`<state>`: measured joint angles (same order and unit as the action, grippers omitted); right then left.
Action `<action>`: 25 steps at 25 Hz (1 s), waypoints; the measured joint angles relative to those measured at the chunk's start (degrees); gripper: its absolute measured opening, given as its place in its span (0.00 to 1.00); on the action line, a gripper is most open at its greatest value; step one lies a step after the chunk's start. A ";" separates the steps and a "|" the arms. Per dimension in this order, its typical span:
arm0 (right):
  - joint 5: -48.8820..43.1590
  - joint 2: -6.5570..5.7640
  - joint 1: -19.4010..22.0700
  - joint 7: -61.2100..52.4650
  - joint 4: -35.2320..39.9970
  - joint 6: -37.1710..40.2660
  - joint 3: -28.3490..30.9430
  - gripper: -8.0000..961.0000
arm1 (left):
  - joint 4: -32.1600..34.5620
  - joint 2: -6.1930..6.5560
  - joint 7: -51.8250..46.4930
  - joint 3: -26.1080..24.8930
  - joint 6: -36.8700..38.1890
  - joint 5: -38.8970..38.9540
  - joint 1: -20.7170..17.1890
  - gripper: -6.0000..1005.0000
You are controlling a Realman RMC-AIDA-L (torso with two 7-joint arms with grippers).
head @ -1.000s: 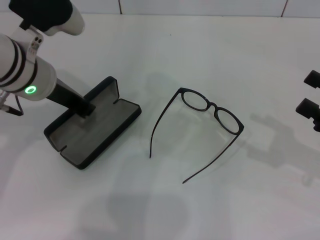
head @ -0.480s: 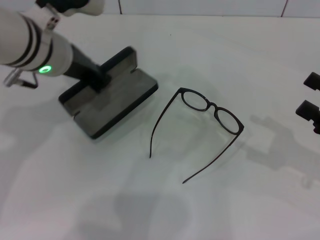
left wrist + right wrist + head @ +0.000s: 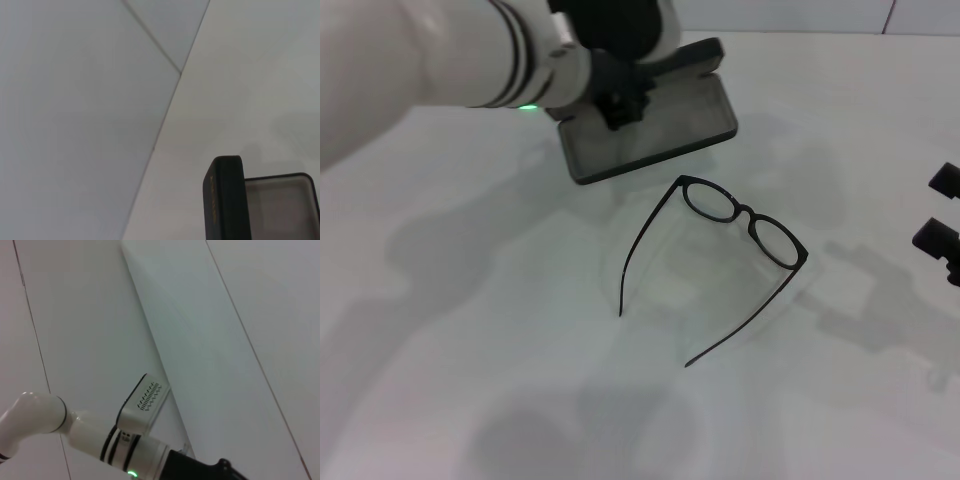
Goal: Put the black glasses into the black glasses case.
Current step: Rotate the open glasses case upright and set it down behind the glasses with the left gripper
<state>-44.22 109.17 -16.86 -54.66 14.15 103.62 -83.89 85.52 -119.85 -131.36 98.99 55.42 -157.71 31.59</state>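
Observation:
The black glasses (image 3: 748, 213) lie unfolded on the white table (image 3: 520, 380) at centre, temple arms pointing toward the near edge. The black glasses case (image 3: 670, 118) is open with its grey lining up, just behind and left of the glasses. My left gripper (image 3: 617, 103) is shut on the case's left part, where lid and tray meet. I cannot tell whether the case touches the table. The left wrist view shows the case lid's edge (image 3: 222, 200) and the lining (image 3: 280, 205). My right gripper (image 3: 942, 208) sits open at the right edge, away from both.
A tiled wall (image 3: 770, 15) runs along the table's back edge, close behind the case. Seen from the right wrist, my left arm (image 3: 125, 450) shows large, low in the view.
My left arm has carried the open case from the table's left side up and to the right, to just behind the glasses. The glasses and the right gripper have not moved.

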 joint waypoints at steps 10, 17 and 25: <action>-0.76 0.82 0.66 0.42 -0.12 -0.32 -0.03 0.89 | -13.88 -0.21 4.11 5.65 -11.53 0.03 6.43 0.28; -0.79 1.07 0.50 0.93 -0.11 -0.45 0.02 0.89 | -18.06 -0.35 4.14 9.79 -13.14 0.07 8.20 0.29; -0.79 0.99 -0.02 0.96 -0.09 -0.65 0.03 0.89 | -18.13 -0.38 4.64 12.00 -13.29 0.37 8.26 0.31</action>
<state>-45.01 110.16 -16.88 -53.70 14.06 102.97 -83.86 67.39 -120.23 -126.72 110.99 42.13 -157.34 39.85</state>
